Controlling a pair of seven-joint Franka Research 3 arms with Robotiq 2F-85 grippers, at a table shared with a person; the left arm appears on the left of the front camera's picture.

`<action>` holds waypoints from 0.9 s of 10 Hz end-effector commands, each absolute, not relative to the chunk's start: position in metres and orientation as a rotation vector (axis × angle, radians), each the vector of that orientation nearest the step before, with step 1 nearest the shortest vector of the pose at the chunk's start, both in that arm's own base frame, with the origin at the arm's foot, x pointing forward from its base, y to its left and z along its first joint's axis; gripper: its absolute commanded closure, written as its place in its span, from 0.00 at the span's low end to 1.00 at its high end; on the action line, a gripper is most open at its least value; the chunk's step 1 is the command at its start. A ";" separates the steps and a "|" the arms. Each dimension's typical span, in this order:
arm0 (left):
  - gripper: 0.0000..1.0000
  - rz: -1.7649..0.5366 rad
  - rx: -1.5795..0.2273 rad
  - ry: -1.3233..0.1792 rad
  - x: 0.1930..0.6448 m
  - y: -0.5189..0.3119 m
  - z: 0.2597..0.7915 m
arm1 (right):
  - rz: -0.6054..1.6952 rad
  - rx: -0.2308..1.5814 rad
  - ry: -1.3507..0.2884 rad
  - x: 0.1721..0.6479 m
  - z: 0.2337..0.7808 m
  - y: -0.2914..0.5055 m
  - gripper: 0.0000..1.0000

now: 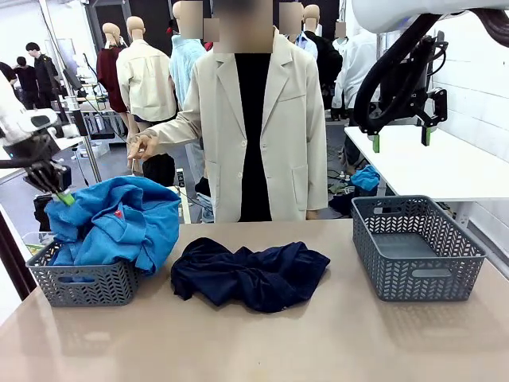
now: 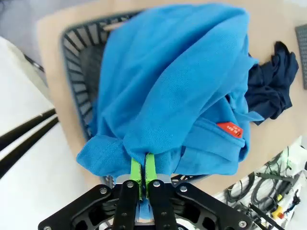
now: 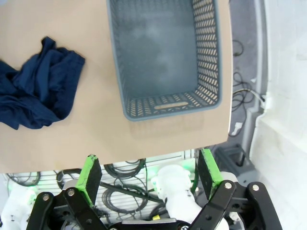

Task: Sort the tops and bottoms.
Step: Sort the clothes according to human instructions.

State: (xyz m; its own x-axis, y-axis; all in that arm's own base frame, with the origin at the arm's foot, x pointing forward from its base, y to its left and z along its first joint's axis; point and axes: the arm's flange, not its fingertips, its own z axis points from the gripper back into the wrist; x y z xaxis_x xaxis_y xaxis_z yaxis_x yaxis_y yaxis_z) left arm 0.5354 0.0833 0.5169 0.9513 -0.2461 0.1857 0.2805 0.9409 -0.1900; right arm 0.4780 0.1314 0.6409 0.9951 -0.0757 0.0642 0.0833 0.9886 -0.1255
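Two grippers, left gripper (image 2: 143,167) clamped on blue shirt (image 2: 168,91), right gripper (image 3: 148,170) spread wide, holding nothing

Table (image 1: 238,342) layout
Tops (image 1: 119,219) in left basket (image 1: 79,285); bottoms (image 1: 250,274) centre; second basket (image 1: 417,247) right.

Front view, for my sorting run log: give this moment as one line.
left hand: shut on shirt over left basket | right hand: open, raised | bottoms: mid-table | right basket: empty

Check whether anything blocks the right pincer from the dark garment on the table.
Nothing visible does. The open right pincer hangs high above the empty basket; the dark garment lies uncovered on the table beside it.
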 end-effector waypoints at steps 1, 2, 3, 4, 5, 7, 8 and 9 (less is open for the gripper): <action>1.00 -0.224 -0.241 -0.114 0.541 0.092 0.505 | -0.066 -0.137 -0.059 0.478 0.642 0.130 0.00; 1.00 -0.214 -0.221 -0.125 0.539 0.093 0.499 | -0.066 -0.137 -0.059 0.478 0.642 0.130 0.00; 1.00 -0.218 -0.191 -0.150 0.531 0.092 0.501 | -0.066 -0.137 -0.059 0.478 0.642 0.130 0.00; 0.81 -0.259 -0.190 -0.168 0.521 0.090 0.508 | -0.066 -0.137 -0.059 0.478 0.642 0.130 0.00; 0.61 -0.275 -0.177 -0.212 0.509 0.090 0.520 | -0.066 -0.137 -0.059 0.478 0.642 0.130 0.00; 0.23 -0.300 -0.167 -0.314 0.481 0.096 0.551 | -0.066 -0.137 -0.059 0.478 0.642 0.130 0.00; 0.06 -0.329 -0.144 -0.371 0.472 0.100 0.567 | -0.066 -0.137 -0.059 0.478 0.642 0.130 0.00; 0.00 -0.331 -0.133 -0.397 0.463 0.107 0.587 | -0.066 -0.137 -0.059 0.478 0.642 0.130 0.00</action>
